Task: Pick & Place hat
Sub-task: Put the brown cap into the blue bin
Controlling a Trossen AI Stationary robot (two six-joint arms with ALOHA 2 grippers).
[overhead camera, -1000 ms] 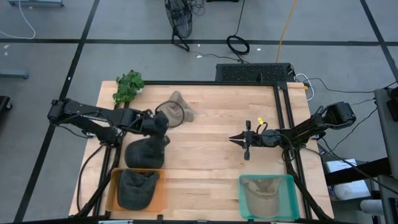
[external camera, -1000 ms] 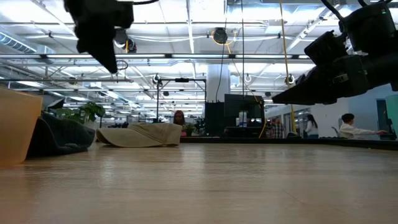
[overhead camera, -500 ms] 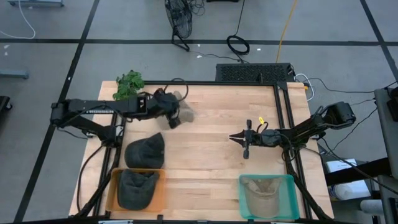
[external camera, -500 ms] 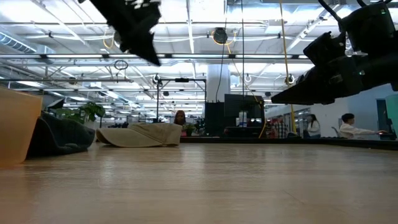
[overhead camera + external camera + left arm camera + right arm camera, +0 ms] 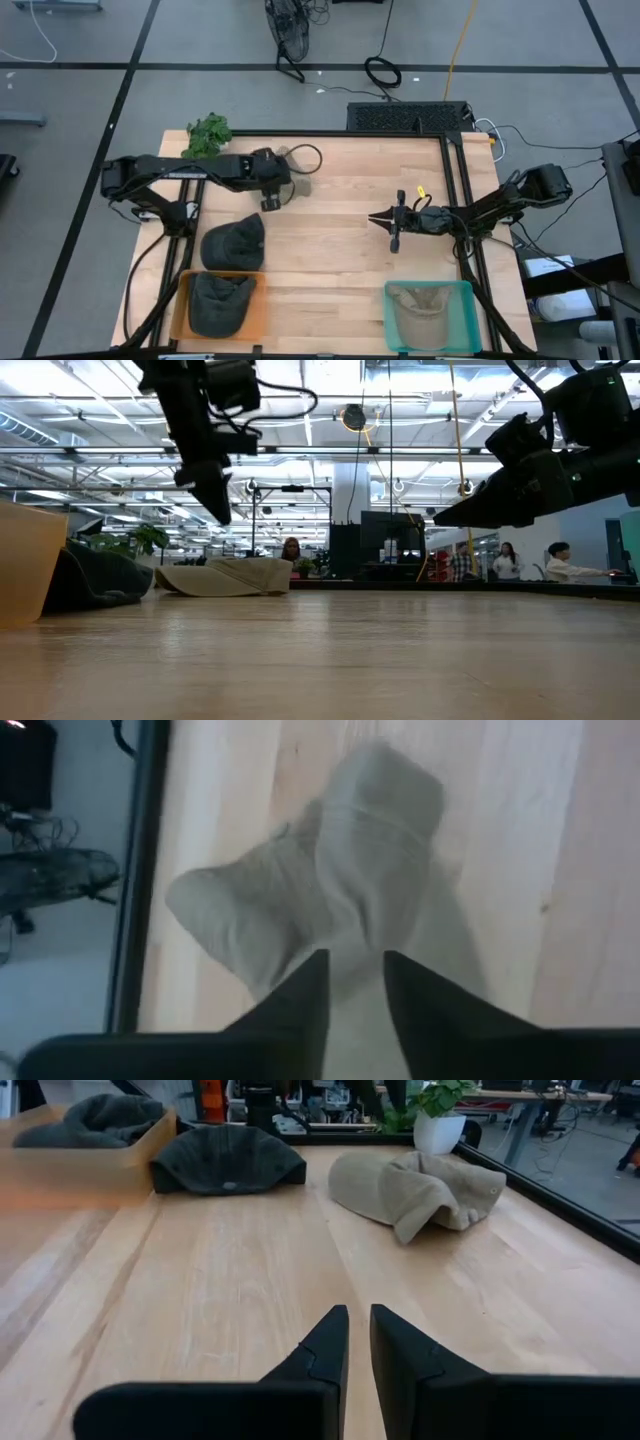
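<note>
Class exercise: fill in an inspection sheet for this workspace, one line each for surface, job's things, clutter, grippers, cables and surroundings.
Surface: wooden table.
Job's things: beige hat and dark hat lying loose; another dark hat in the orange bin; a beige one in the green bin.
Clutter: potted plant at a corner.
Grippers: left gripper over the beige hat, fingers parted; right gripper mid-table, empty.
Cables: cords on the floor.
Surroundings: people beyond the table.

A pale wooden tabletop (image 5: 340, 270) with a black rim carries a beige hat (image 5: 297, 178) near its far edge, a dark hat (image 5: 233, 243) toward the left side, an orange bin (image 5: 256, 310) at the near left corner, a teal bin (image 5: 428, 290) at the near edge toward the right, and a potted plant (image 5: 207, 136) at the far left corner
</note>
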